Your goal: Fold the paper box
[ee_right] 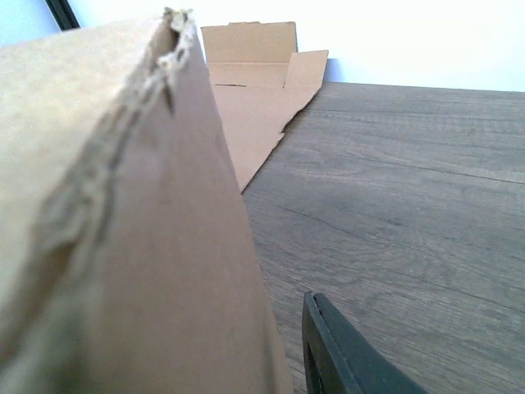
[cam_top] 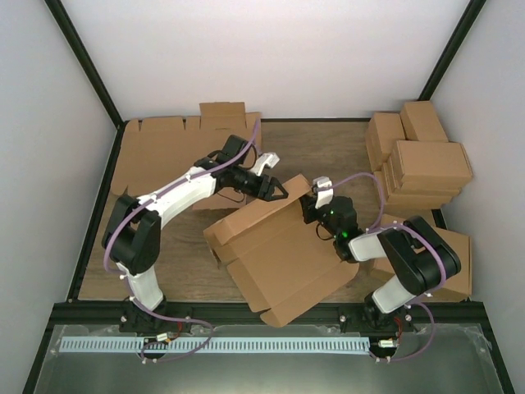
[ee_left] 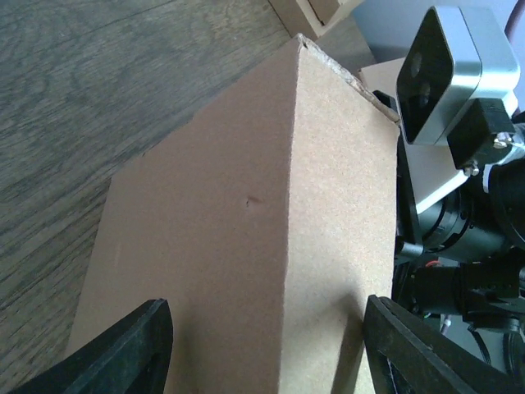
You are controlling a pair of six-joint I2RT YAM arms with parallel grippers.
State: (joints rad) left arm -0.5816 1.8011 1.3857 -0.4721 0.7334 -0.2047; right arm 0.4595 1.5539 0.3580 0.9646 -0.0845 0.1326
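Observation:
The paper box (cam_top: 279, 246) is a brown cardboard mailer, partly folded, lying askew in the middle of the table. My left gripper (cam_top: 275, 190) hovers at its far corner. In the left wrist view the gripper (ee_left: 267, 316) is wide open, with the box's folded edge (ee_left: 287, 205) between its fingers (ee_left: 139, 345) and not touching them. My right gripper (cam_top: 316, 201) is at the box's far right edge. In the right wrist view a raised wall of the box (ee_right: 164, 246) sits in the gripper (ee_right: 283, 353). One finger (ee_right: 340, 365) lies against the wall and the other is hidden behind it.
A bundle of flat notched cardboard sheets (cam_top: 164, 152) lies at the back left and also shows in the right wrist view (ee_right: 254, 90). Several brown cartons (cam_top: 418, 160) are stacked at the back right, with another (cam_top: 455, 254) beside the right arm. White walls and black frame posts close in the table.

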